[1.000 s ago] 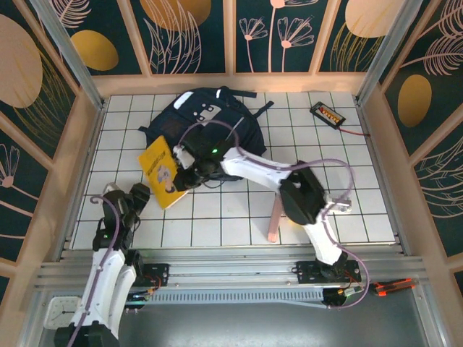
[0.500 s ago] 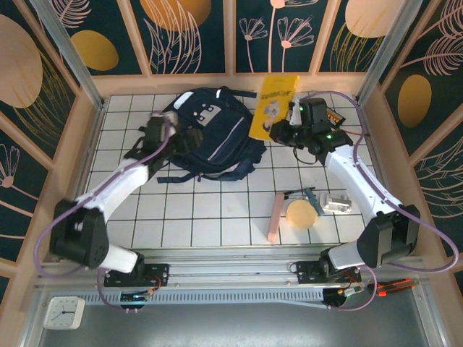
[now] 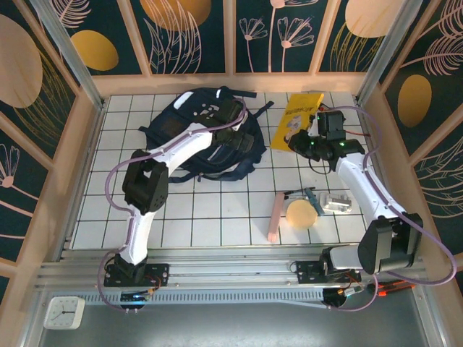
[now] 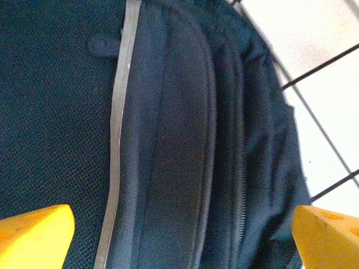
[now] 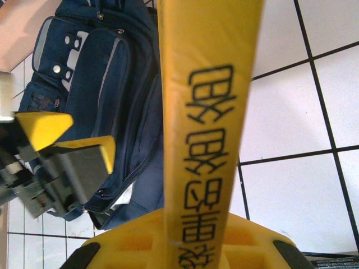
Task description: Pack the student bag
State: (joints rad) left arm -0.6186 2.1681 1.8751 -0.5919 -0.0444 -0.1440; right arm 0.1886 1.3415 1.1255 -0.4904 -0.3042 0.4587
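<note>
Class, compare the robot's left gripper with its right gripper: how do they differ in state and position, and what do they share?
The left gripper is open and empty; the right gripper is shut on the yellow book. The left gripper is over the student bag; the right gripper is off to the bag's side, over the tiled table. Both have yellow fingers.

Both arms, the left arm (image 3: pixel 181 148) at centre left and the right arm (image 3: pixel 359 177) at right, have white links and bulky black joints. Lilac cables (image 3: pixel 108 189) loop alongside them. Black bases (image 3: pixel 134 273) sit on the bottom rail. The left gripper (image 4: pixel 179 238) has bright yellow fingers (image 4: pixel 33 235). The right gripper (image 3: pixel 300 139) has a yellow moulded body (image 5: pixel 140 242) with square recesses.
</note>
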